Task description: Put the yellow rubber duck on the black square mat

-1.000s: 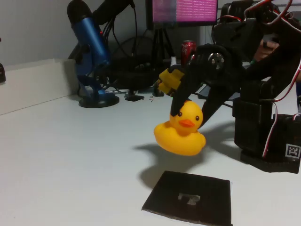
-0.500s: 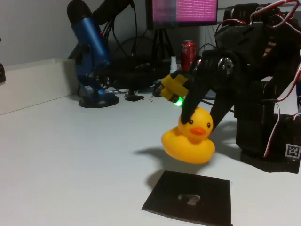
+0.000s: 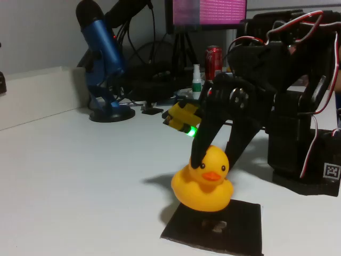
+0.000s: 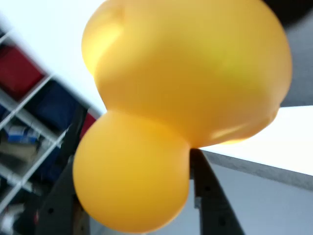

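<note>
Now the black square mat (image 3: 216,228) lies closest to me, at the front edge of the white tabletop (image 3: 80,176), and the yellow rubber duck (image 3: 203,181) is directly above its back part. A moment ago the duck was hanging higher and more to the right, over bare tabletop behind the mat; it has come down and forward. Its bottom seems to touch the mat or to be just over it, I cannot tell which. The claw (image 3: 213,154) is still clenched on the duck's head, one dark finger on each side. In the wrist view the duck (image 4: 186,98) is very near the camera, with a dark finger (image 4: 210,196) beside the head. Behind stand the arm, a red can (image 3: 213,55) and a blue microphone (image 3: 101,53). I judge the carrying is almost finished; only the release remains.
</note>
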Robot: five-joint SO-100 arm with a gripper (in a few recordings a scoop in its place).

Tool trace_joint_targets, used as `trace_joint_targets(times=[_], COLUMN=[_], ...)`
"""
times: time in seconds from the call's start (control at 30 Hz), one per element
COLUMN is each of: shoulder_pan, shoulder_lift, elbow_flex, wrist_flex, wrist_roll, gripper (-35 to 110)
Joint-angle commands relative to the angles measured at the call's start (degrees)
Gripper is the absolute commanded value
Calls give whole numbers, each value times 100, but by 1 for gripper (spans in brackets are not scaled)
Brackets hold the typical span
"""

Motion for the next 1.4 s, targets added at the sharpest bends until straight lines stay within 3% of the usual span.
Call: trace_joint_targets(times=[0.0, 0.37, 0.6, 1.37], shoulder_pan=[-132, -123, -123, -53], shoulder_lift=[-114, -141, -123, -141], elbow_flex=[-343, -308, -387, -773], wrist_flex=[35, 79, 861, 791], wrist_roll=[18, 18, 18, 18], gripper=[14, 14, 14, 14])
